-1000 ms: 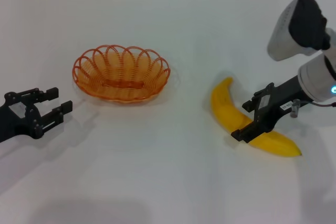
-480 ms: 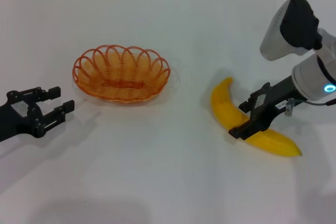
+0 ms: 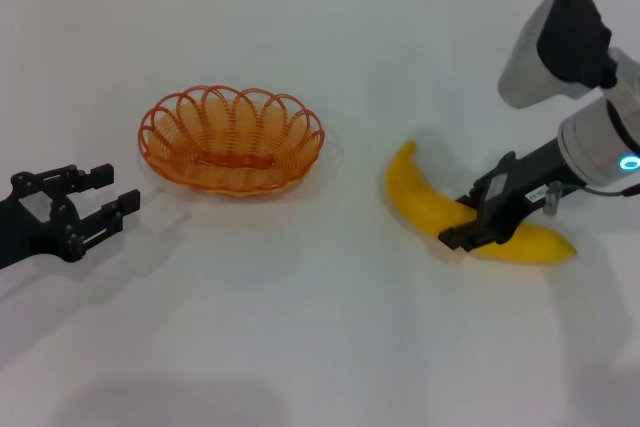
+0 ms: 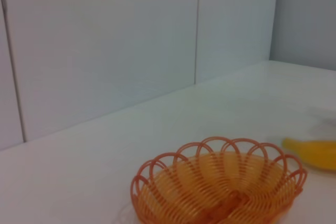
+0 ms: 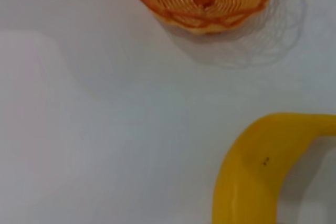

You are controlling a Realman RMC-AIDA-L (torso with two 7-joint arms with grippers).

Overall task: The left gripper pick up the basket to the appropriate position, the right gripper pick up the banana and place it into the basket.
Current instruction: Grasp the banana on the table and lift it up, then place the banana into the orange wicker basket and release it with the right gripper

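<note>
Banana (image 3: 440,211) handling is underway on the right of the table (image 3: 300,327), and you are looking at a clear change from a second ago: the fruit is lying flatter and has swung round, its far tip sitting further left and its near end no longer pointing down toward the front edge. The right gripper (image 3: 480,224) is pinching it across the middle, fingers pressed onto the yellow skin. Judging by the rotation and the shadow under the body, the grasp is taking hold and the lift is yet to begin, and the fruit is not visibly clear of the surface yet.

You are holding the left gripper (image 3: 98,205) at the table's left side, fingers spread and empty, just beside the basket (image 3: 231,139) but not touching it. It is showing no meaningful shift across the second. The basket is sitting upright and empty, left of centre and well apart from the fruit.

Be advised that the basket step appears not yet done, so the right arm is facing a long carry. The curved, smooth skin is liable to twist in that narrow pinch.
</note>
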